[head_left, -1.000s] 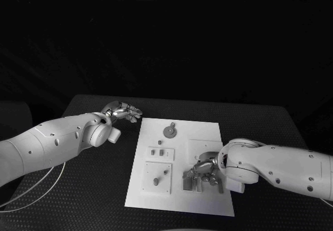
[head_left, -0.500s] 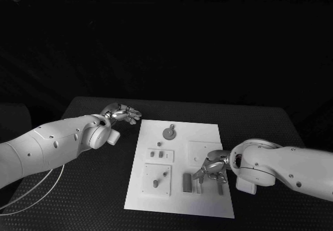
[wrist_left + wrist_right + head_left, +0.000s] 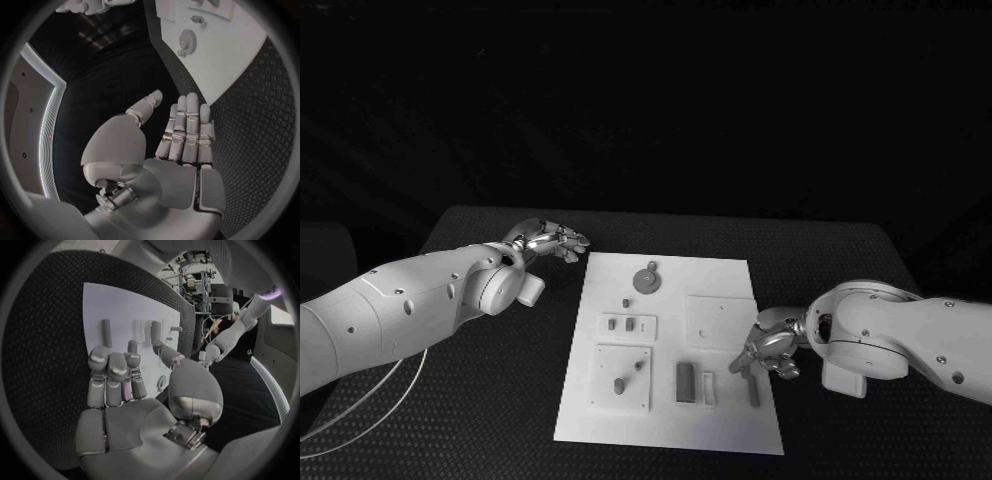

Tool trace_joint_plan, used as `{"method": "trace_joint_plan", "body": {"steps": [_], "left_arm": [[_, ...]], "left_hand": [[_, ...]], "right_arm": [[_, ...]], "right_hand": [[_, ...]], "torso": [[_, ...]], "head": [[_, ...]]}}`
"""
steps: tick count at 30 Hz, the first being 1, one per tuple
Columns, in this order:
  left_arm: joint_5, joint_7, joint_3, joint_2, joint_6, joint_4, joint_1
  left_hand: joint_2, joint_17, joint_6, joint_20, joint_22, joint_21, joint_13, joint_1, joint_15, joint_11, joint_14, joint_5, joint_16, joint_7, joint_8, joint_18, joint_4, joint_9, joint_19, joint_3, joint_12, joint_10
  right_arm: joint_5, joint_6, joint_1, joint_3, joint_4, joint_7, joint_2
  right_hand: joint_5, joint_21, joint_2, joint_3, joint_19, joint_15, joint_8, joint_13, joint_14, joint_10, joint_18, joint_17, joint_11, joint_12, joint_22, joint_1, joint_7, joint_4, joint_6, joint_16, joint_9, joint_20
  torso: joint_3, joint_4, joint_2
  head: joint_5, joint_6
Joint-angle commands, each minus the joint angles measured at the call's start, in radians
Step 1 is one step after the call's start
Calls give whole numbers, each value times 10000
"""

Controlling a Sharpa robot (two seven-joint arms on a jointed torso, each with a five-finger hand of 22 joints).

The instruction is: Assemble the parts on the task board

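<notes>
1. Apparently, the right silver hand stood at the right edge of the white rectangular task board, with its fingers apart and nothing between them; the right wrist view showed the same bare palm.
2. Just beside its fingertips lay a dark narrow bar on the near right part of the board, and left of it a dark upright block beside a pale slim piece. I judge that the hand hovered there because these small pieces were the ones it was working with.
3. The left silver hand waited near the far left corner of the board, off the plate. Its fingers were straight and close to each other, the thumb apart, holding nothing; probably it was parked so as not to disturb the other arm.
4. A grey round gear lay on the far part of the board, well apart from both hands, so I think the assembly was not finished.
</notes>
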Motion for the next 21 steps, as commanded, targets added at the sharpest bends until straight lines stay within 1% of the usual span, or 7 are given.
{"method": "trace_joint_plan", "body": {"steps": [1, 3, 4, 11, 14, 18, 21], "left_arm": [[-34, 92, 4, 24, 111, 15, 8], [-34, 92, 4, 26, 118, 18, 8], [-34, 92, 4, 28, 126, 19, 8], [-34, 94, 4, 12, 125, 34, 8], [-35, 96, 4, 10, 133, 31, 8], [-35, 95, 4, -15, 129, 45, 8], [-35, 94, 4, -16, 135, 48, 8]], "left_hand": [[-14, 10, -34, -20, 13, -37, -13, -80, 4, 11, 94, -37, -60, -5, 56, -37, 59, -15, 64, 7, -25, -76], [-14, 11, -33, -20, 14, -37, -12, -80, 4, 11, 94, -37, -61, -5, 56, -37, 59, -15, 64, 7, -24, -75], [-14, 11, -33, -20, 14, -38, -12, -79, 4, 10, 94, -37, -61, -5, 56, -37, 60, -15, 64, 8, -24, -75], [-14, 15, -31, -19, 16, -39, -12, -79, 4, 9, 94, -37, -64, -6, 59, -38, 62, -16, 64, 8, -23, -73], [-13, 17, -30, -19, 18, -40, -11, -79, 5, 9, 94, -38, -65, -6, 61, -38, 64, -16, 64, 8, -23, -72], [-14, 19, -30, -19, 19, -41, -11, -78, 5, 9, 94, -38, -67, -7, 62, -38, 65, -16, 64, 8, -23, -72], [-13, 21, -30, -19, 20, -42, -11, -79, 5, 9, 94, -38, -68, -7, 63, -38, 66, -17, 64, 8, -22, -72]], "right_arm": [[-768, 1260, -1, -7, 21, -611, -84], [-1044, 1429, -2, -8, 25, -813, -139], [-1189, 1414, -2, -10, 5, -868, -165], [-1523, 1302, -22, -18, -114, -977, -119], [-1685, 1242, -111, -19, -176, -1006, -66], [-1920, 973, -253, -20, -295, -1047, 58], [-2060, 965, -338, -20, -359, -1073, 129]], "right_hand": [[38, 26, 34, -3, 5, -46, 59, 10, 25, 93, 556, 8, 3, -66, -4, 20, 7, -32, 70, -44, 15, -6], [36, 26, 49, 3, 4, -46, 61, 11, 25, 93, 556, 10, 2, -69, -4, 43, 5, -52, 76, -45, 19, -4], [31, 39, 150, 60, 16, -51, 86, 22, 126, 116, 556, 169, -10, -54, 1, 117, -9, -80, 123, 98, 33, -6], [26, 94, 206, 67, 44, -56, 111, 60, 251, 161, 556, 394, -25, -23, 28, 30, -26, -31, 187, 309, 59, 18], [26, 104, 214, 71, 46, -56, 111, 68, 248, 166, 556, 402, -27, -21, 34, 6, -27, -18, 193, 316, 62, 23], [25, 112, 220, 76, 44, -56, 108, 75, 242, 168, 556, 409, -27, -23, 40, -30, -28, 4, 194, 320, 66, 29], [25, 117, 228, 81, 43, -56, 108, 79, 240, 169, 556, 414, -28, -24, 42, -50, -29, 18, 197, 323, 68, 32]], "torso": [[-5, 1, 2], [-3, -4, -2], [-5, -2, -4], [-12, 14, 6], [-10, 18, 7], [-9, 21, 11], [-7, 13, 7]], "head": [[-29, -2], [-35, -1], [-38, -3], [-53, -16], [-62, -28], [-58, -58], [-42, -70]]}}
